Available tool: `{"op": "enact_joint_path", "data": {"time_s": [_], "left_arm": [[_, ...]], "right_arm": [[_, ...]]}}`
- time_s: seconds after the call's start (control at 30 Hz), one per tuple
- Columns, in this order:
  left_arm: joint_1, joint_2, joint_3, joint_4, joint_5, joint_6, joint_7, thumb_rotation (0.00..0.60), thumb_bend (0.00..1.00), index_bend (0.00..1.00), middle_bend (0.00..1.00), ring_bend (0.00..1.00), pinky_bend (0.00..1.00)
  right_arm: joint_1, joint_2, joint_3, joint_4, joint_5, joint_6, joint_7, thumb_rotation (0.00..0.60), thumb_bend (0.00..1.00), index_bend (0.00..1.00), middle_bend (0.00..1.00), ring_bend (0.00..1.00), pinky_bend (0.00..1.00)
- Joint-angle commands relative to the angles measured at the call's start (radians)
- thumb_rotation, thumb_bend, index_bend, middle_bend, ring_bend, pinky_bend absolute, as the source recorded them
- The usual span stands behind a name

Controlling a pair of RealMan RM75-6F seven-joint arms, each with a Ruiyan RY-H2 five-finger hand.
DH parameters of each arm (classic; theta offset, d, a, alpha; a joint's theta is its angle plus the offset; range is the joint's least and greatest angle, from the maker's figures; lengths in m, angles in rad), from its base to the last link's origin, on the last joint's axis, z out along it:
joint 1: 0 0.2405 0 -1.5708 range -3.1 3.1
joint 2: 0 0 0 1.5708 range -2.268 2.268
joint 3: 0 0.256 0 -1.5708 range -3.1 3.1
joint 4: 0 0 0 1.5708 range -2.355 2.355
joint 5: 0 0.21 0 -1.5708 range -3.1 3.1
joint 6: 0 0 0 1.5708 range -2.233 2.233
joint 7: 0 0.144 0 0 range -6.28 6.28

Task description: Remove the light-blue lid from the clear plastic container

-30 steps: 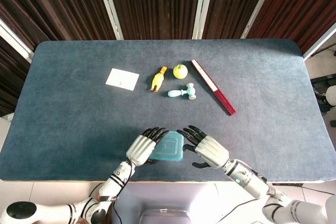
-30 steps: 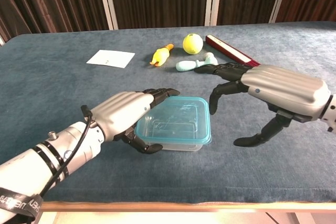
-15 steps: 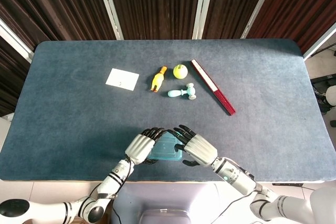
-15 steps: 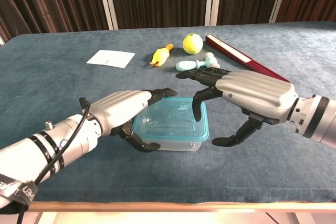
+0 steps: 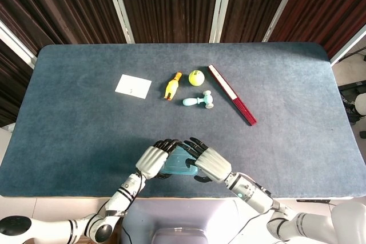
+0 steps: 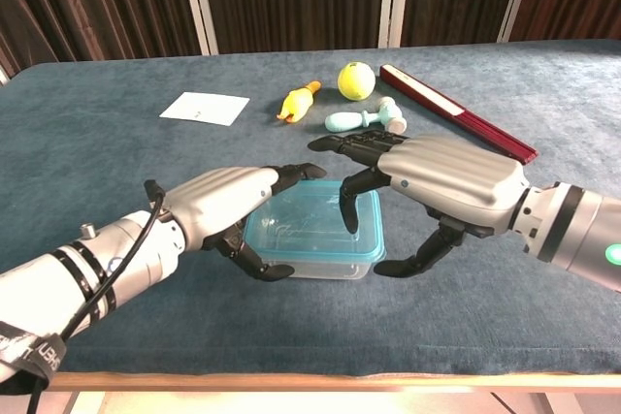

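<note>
The clear plastic container with its light-blue lid (image 5: 180, 162) (image 6: 303, 236) sits on the blue table near the front edge, lid on. My left hand (image 5: 151, 162) (image 6: 225, 203) grips its left side, with fingers over the lid and the thumb hooked around the near wall. My right hand (image 5: 210, 163) (image 6: 448, 181) arches over the right side. Its fingertips (image 6: 349, 218) reach down onto the lid and its thumb lies by the near right corner. Whether it squeezes the lid I cannot make out.
Further back lie a white card (image 5: 132, 86), a yellow rubber chicken (image 5: 172, 86), a yellow ball (image 5: 196, 77), a pale blue toy hammer (image 5: 198, 102) and a long red bar (image 5: 231, 102). The table's front edge (image 6: 310, 375) runs just below the hands.
My right hand has moved left over the container, from beside it to fingertips on the lid. The container has slid slightly left. My left hand has kept its hold.
</note>
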Motion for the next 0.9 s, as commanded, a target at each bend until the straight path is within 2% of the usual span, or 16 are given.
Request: {"op": "enact_joint_path", "data": {"time_s": [0.03,0.9], "left_arm": [[0.000,0.001,0.002,0.000,-0.003,0.000,-0.006,0.600,0.32,0.00,0.74,0.56,0.67],[-0.003,0.008,0.026,-0.012,0.003,0.004,-0.004,0.600,0.32,0.00,0.75,0.56,0.68]], "right_arm": [[0.005,-0.006,-0.001,-0.001,0.008,-0.004,-0.005,0.600,0.33,0.62,0.05,0.00,0.00],[0.026,-0.016,0.009,-0.027,0.073,-0.012,-0.046,0.600,0.33,0.62,0.05,0.00,0.00]]}}
